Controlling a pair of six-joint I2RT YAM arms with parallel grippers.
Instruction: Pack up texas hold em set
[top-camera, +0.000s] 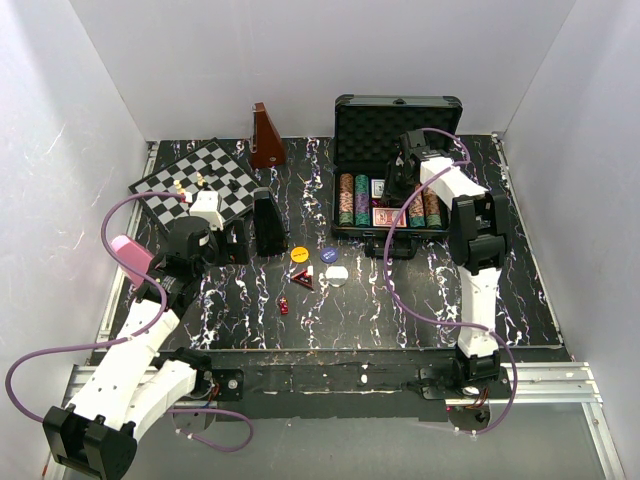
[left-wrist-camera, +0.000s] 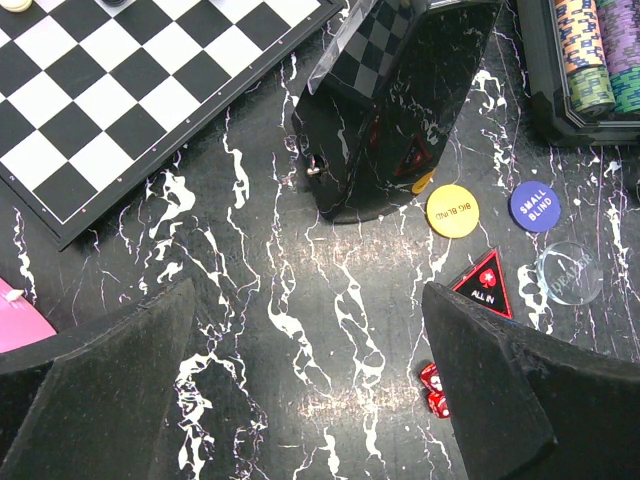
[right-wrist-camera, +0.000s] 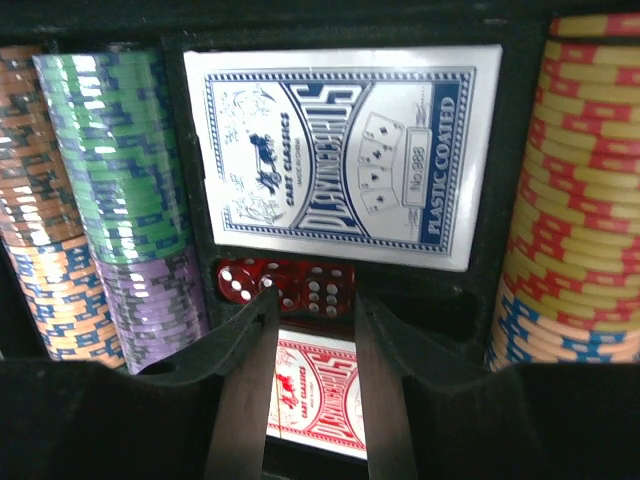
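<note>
The black case (top-camera: 398, 118) lies open at the back right, with striped chip rows (top-camera: 353, 198) and card decks inside. My right gripper (top-camera: 404, 182) hangs over it. In the right wrist view its jaws (right-wrist-camera: 315, 300) stand partly apart, open, above the red dice (right-wrist-camera: 285, 285) in their slot, between the blue deck (right-wrist-camera: 340, 155) and the red deck (right-wrist-camera: 315, 400). My left gripper (left-wrist-camera: 310, 400) is wide open over bare table, holding nothing. Two red dice (left-wrist-camera: 435, 390) lie by its right finger. Yellow (left-wrist-camera: 452, 211), blue (left-wrist-camera: 534, 205) and clear (left-wrist-camera: 568, 273) buttons and a red triangle (left-wrist-camera: 487, 285) lie loose.
A chessboard (top-camera: 195, 180) with a few pieces sits at the back left, a brown pyramid (top-camera: 265, 137) to the right of its back corner. A glossy black upright object (top-camera: 268, 222) stands right beside my left gripper (top-camera: 232, 243). White walls enclose the table on three sides.
</note>
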